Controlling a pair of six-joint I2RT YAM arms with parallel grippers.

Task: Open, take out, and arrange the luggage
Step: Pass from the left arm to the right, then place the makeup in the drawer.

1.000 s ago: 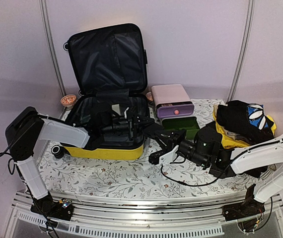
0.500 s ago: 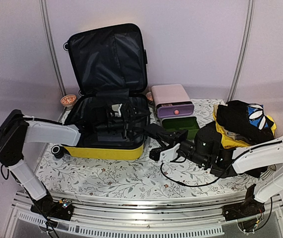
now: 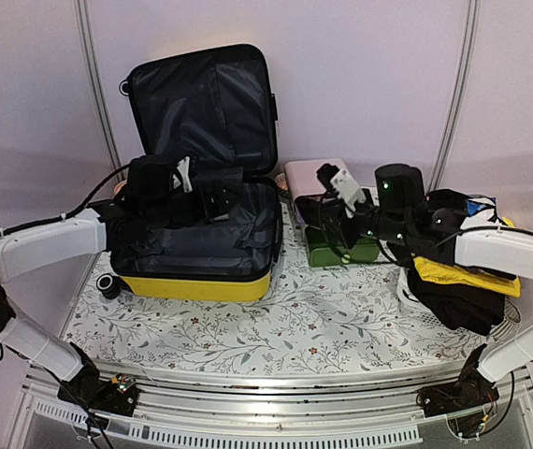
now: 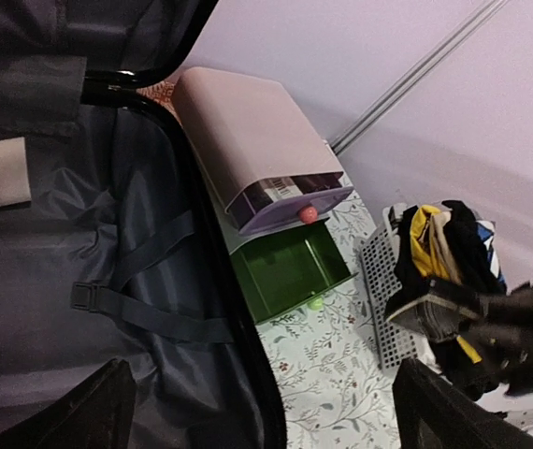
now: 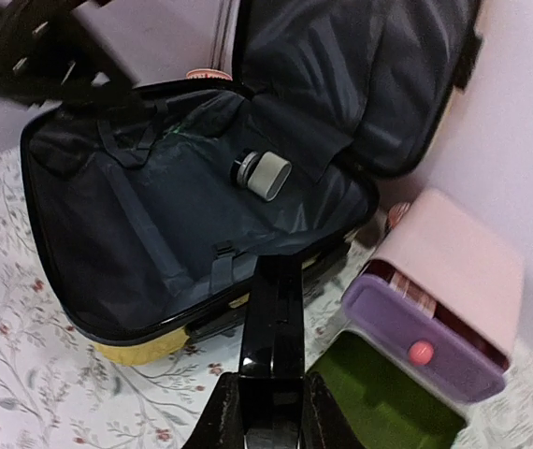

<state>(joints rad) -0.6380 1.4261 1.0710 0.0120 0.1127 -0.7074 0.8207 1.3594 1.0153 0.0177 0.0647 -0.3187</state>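
Yellow luggage [image 3: 196,285] open under spread left jaws; right jaws alongside clamp black bar [image 5: 274,309].

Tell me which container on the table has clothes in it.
The white mesh basket on the right: yellow and black clothes are heaped in it. The open yellow suitcase shows none.
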